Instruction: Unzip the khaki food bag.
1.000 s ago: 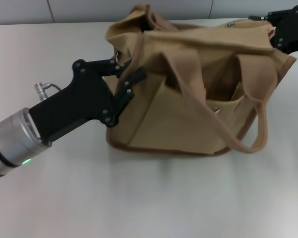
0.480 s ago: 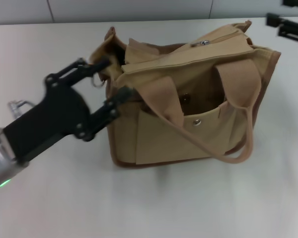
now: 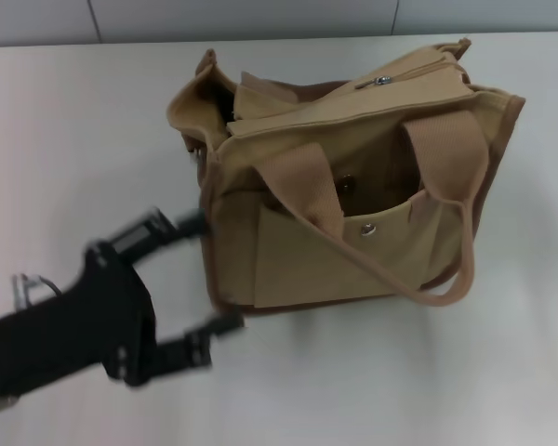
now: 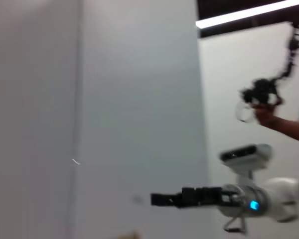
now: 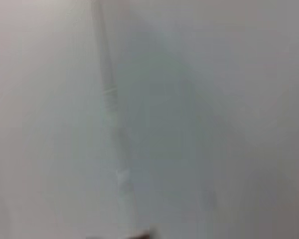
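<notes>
The white table [image 3: 93, 121] carries one thing: the khaki bag [image 3: 353, 195], standing upright right of centre toward the far edge. Its brown-trimmed base rests flat on the top, and one webbing handle [image 3: 418, 279] droops down its near side.

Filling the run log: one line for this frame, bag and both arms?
khaki food bag: upright on table, nothing gripping it | left gripper: open, clear of bag, low left | right gripper: off the bag

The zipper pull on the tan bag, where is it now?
In the head view the metal zipper pull lies on top of the bag, toward the bag's far right end, well away from the left gripper near the front left corner.
</notes>
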